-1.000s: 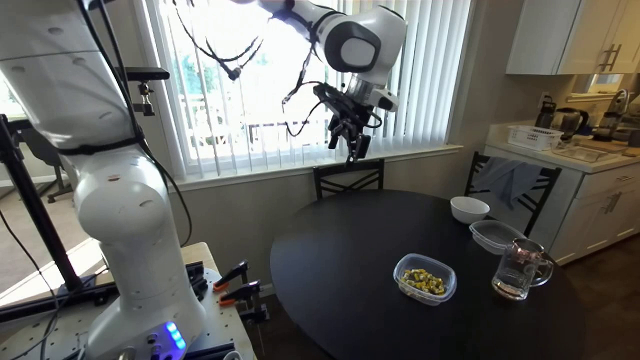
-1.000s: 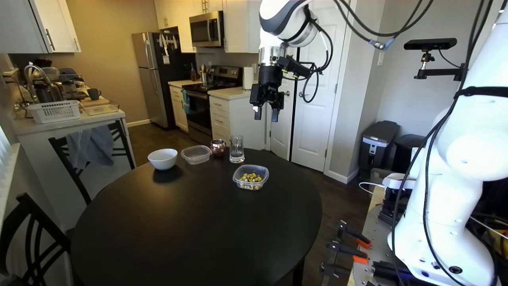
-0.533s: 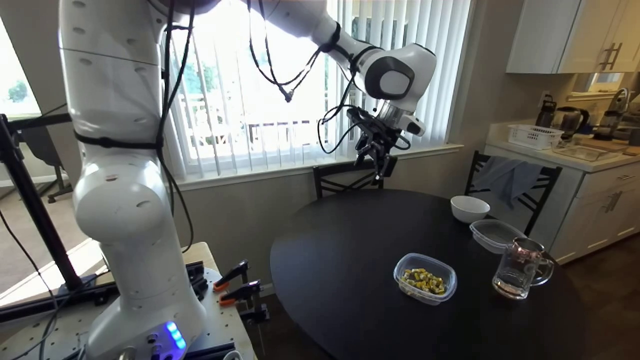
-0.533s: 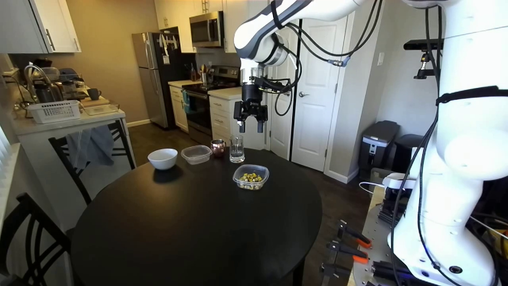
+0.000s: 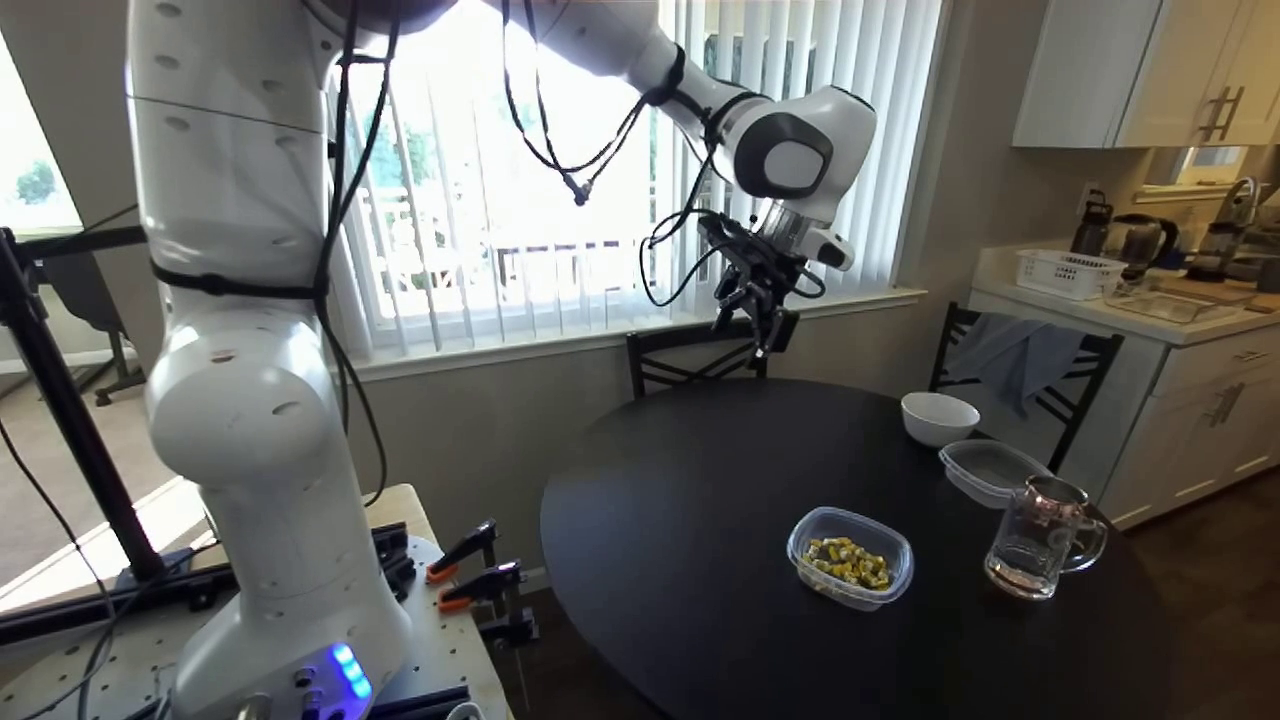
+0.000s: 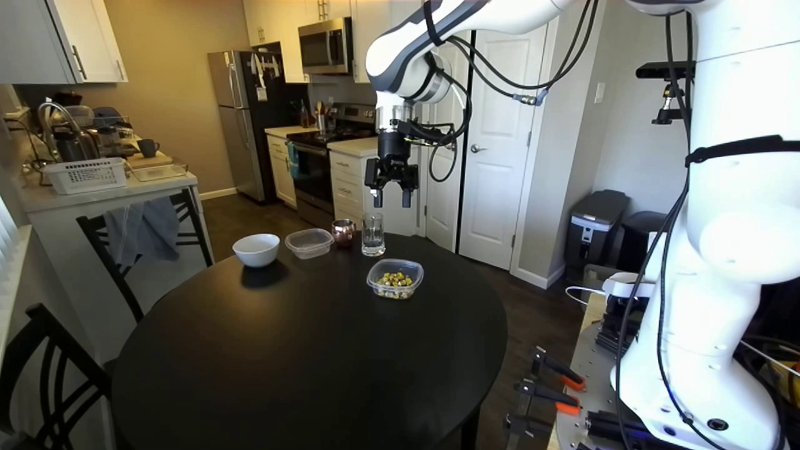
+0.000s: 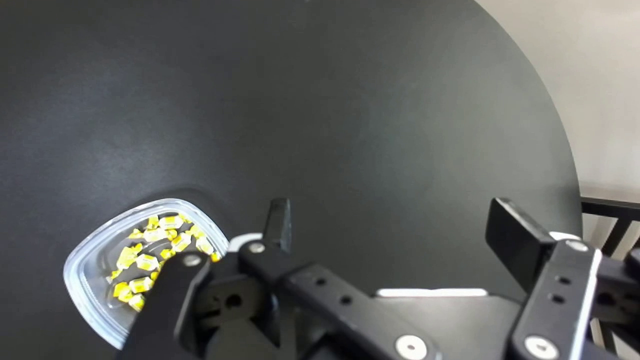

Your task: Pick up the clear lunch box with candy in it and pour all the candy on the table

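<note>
The clear lunch box stands upright on the dark round table, with the candy, small yellow-gold pieces, inside it. In an exterior view the box and candy also show. My gripper is open and empty, high above the table, fingers pointing down; it also shows in an exterior view. In the wrist view the gripper has its fingers wide apart over bare table. The lunch box lies at lower left there, outside the left finger, its right part hidden by the gripper.
A white bowl, an empty clear container, a copper mug and a tall glass mug stand along the far side. The glass mug is nearest the lunch box. Chairs stand around the table.
From one second to half a second ago, the arm swung over the table and the gripper came lower. Since then it has moved only slightly. The lunch box and candy have not moved.
</note>
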You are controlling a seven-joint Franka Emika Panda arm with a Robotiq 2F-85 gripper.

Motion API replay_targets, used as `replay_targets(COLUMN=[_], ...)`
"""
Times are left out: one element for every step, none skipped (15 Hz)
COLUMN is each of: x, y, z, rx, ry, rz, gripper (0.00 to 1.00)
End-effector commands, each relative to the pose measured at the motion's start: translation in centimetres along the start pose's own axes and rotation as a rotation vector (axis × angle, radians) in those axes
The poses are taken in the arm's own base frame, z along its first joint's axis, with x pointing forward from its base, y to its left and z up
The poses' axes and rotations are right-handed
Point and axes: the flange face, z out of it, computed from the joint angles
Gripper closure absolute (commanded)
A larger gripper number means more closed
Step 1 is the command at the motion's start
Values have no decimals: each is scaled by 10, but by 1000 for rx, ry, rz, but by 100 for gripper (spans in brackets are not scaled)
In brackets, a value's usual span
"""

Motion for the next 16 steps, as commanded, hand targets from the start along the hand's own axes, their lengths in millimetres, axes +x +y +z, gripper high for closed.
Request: replay_targets(x=[44,54,61,70,76,83,89,96,104,114,122,131,138,145,150,155], y=[-8,-10,-11,-10,-8,-5,-1,4,10,20,28,37,43,46,48,48], z=[21,31,41,56,70,85,99,110,120,129,135,143,150,161,171,184], rx=[-55,-91,-126,-166,-198,-231,-265,-304,-339,-376,-402,-419,-426,-432,-440,-441], ry=[182,236,271,295,307,316,328,344,361,378,389,394,391,379,362,336], rz=[-53,-78,-99,-118,-131,-147,-164,-184,-196,-203,-204,-206,-214,-223,-227,-233], gripper=[0,0,0,0,0,0,0,0,0,0,0,0,0,0,0,0])
